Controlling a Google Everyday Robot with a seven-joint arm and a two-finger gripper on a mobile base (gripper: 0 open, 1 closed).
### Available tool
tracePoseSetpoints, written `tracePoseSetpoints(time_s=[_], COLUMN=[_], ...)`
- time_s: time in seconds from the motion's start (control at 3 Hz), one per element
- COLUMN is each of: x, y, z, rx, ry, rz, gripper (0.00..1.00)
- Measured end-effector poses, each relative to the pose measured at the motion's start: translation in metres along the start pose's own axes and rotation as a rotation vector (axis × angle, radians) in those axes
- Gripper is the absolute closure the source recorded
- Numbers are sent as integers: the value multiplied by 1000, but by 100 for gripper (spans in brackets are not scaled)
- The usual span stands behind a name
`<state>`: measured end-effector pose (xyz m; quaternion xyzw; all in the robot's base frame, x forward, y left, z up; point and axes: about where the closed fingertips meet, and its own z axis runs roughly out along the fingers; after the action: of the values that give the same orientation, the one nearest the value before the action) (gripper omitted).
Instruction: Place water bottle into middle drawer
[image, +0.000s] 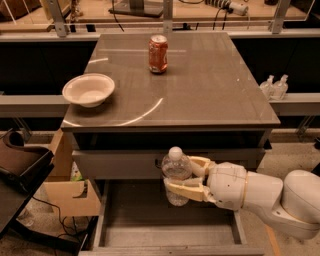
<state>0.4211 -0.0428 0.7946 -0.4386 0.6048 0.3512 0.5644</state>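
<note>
The water bottle, clear ribbed plastic with a white cap, stands upright in my gripper. The cream fingers close around its body from the right. The white arm reaches in from the lower right. The bottle hangs in front of the cabinet, above the open middle drawer, a wide shallow grey drawer with a dark floor pulled out toward the camera. The bottle is over the drawer's back centre and clear of its floor.
An orange-red soda can stands at the back of the cabinet top. A white bowl sits at its left edge. A cardboard box stands left of the drawer. Two small bottles sit on a ledge at the right.
</note>
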Motion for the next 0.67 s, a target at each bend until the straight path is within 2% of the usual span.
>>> tracePoseSetpoints(time_s=[0.33, 0.67], x=[35, 86], y=[0, -1], z=[-2, -4], rx=[23, 40], ry=[19, 44], rz=[50, 90], gripper=[100, 100])
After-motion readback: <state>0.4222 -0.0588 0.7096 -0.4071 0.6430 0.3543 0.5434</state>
